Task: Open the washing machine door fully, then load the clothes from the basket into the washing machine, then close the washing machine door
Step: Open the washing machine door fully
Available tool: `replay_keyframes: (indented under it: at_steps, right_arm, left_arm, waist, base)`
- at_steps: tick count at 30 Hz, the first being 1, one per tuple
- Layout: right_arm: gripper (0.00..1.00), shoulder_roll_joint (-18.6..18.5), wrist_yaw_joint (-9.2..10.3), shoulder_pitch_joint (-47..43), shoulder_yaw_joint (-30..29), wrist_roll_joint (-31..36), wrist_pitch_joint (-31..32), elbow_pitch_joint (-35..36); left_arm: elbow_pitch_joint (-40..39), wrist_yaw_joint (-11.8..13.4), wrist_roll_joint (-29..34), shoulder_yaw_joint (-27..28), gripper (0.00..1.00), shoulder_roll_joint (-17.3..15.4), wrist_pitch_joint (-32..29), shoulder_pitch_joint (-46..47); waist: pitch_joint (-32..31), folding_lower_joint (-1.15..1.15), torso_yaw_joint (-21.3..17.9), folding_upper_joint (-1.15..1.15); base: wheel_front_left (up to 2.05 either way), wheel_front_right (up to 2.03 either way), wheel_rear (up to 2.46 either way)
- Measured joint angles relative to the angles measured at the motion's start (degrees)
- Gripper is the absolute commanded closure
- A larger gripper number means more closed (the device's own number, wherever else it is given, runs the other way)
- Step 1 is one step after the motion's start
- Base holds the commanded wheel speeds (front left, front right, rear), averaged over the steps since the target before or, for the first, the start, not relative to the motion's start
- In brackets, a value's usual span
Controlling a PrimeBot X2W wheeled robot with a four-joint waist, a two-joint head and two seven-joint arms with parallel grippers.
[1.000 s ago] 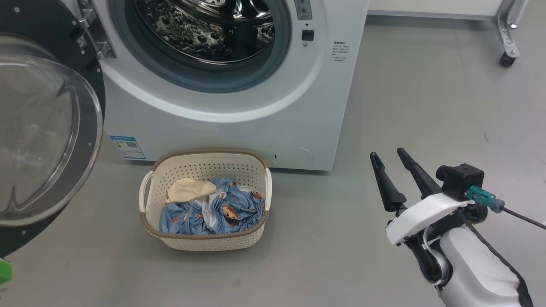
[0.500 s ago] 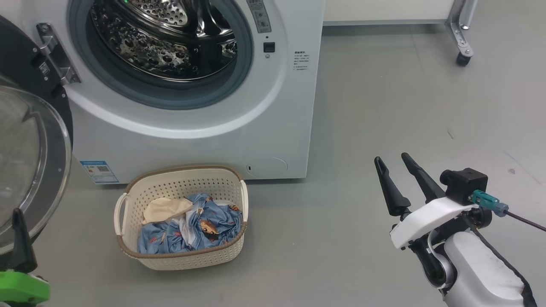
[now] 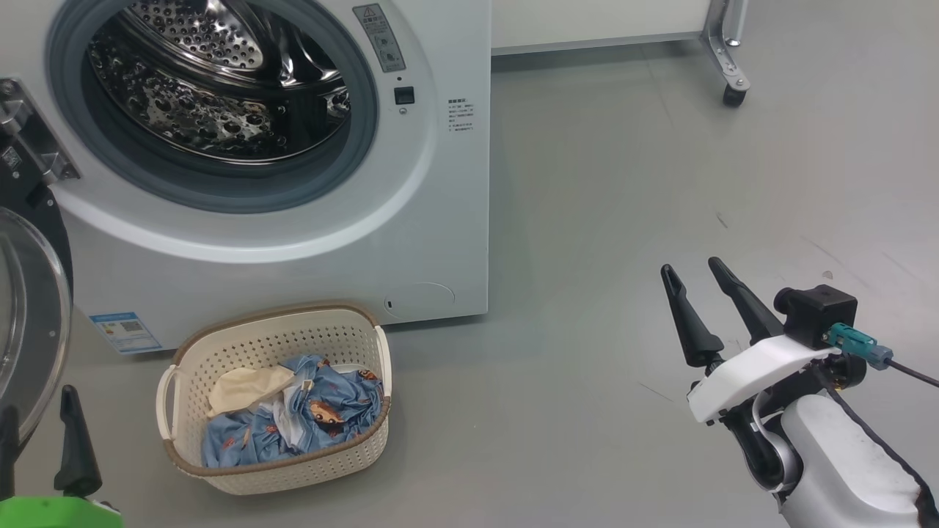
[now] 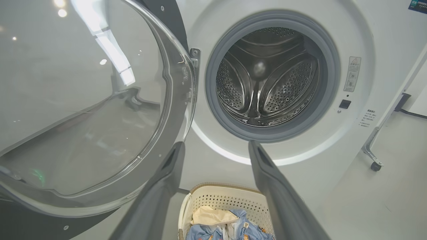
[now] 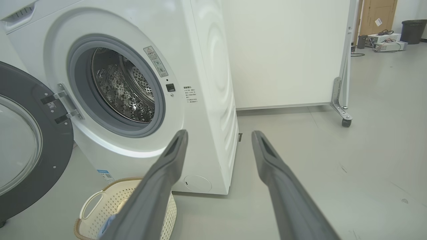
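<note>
There is one washing machine (image 3: 293, 264) with one round door (image 5: 50, 156) and one blue label sticker (image 3: 125, 331). One basket (image 3: 271, 345) holds one cream cloth (image 3: 246, 387) and blue printed clothes (image 3: 330, 418); the number of those pieces cannot be told. There are two grippers, one left gripper (image 4: 216, 144) and one right gripper (image 3: 689, 265), each with two fingers (image 3: 686, 315). One caster wheel (image 3: 733, 95) is on the floor.

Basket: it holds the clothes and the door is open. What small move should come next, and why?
Probably lower the left gripper toward the clothes in the basket. The washing machine door stands wide open, the drum looks empty, and this gripper, fingers open, is nearer the basket than the right gripper.
</note>
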State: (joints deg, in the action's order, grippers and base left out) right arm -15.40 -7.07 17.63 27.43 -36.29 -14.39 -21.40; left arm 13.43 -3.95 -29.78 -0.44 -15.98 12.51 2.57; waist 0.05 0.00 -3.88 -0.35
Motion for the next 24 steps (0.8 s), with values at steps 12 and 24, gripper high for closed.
replay_keyframes:
  at_steps: [12,24]
  right_arm:
    - [0.0,-1.25,0.0,-0.09,-2.25,0.51,0.0,0.53]
    - [0.0,-1.25,0.0,-0.23,-3.13,0.63,0.0,0.97]
  left_arm:
    - [-2.83,0.04,1.14,-1.96,0.0,1.26,0.7,-1.65]
    - [-4.72,0.45,1.8,-2.01,0.0,2.31,1.2,-2.07]
  waist:
    - [-0.21,0.0,-1.59,0.0]
    - [-0.17,0.0,-1.35,0.0]
  base:
    - [0.0,0.0,0.0]
    - [0.0,0.0,0.0]
